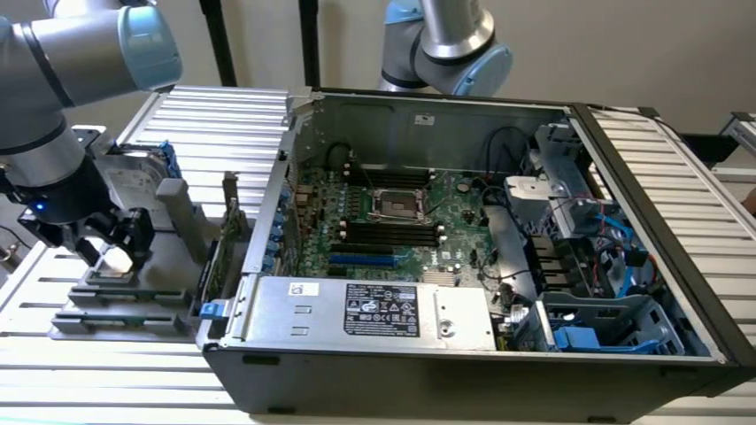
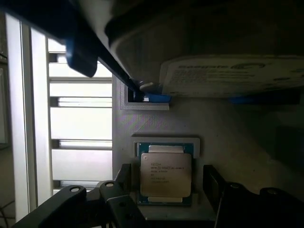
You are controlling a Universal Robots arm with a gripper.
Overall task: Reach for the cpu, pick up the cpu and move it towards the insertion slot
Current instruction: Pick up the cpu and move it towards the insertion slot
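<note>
Gripper [image 1: 109, 252] hangs low over a grey plastic fixture tray [image 1: 130, 297] near the tabletop's edge on the exterior view's left. Jaws are spread wide and released, nothing grasped. In the wrist view the black fingers [image 2: 124, 175] stand either side of the small flat square cpu [image 2: 166, 172], w/ a gap on both sides. The cpu has a silvery metal top w/ printed text and pale edges, and lies flat in a grey-rimmed pocket of the tray. Near it on the same tray a silver hard drive [image 2: 237, 71] w/ white label and blue frame is propped up.

Tabletop [image 1: 106, 390] is white ribbed metal slats. An open black desktop computer case [image 1: 473, 372] takes the middle and the exterior view's right. On its green motherboard sits the insertion slot [image 1: 396, 202], a square socket w/ shiny metal frame and dark centre, well apart from the cpu.

Behind: pale wall, black posts, a 2nd grey-and-blue arm [image 1: 449, 44].
</note>
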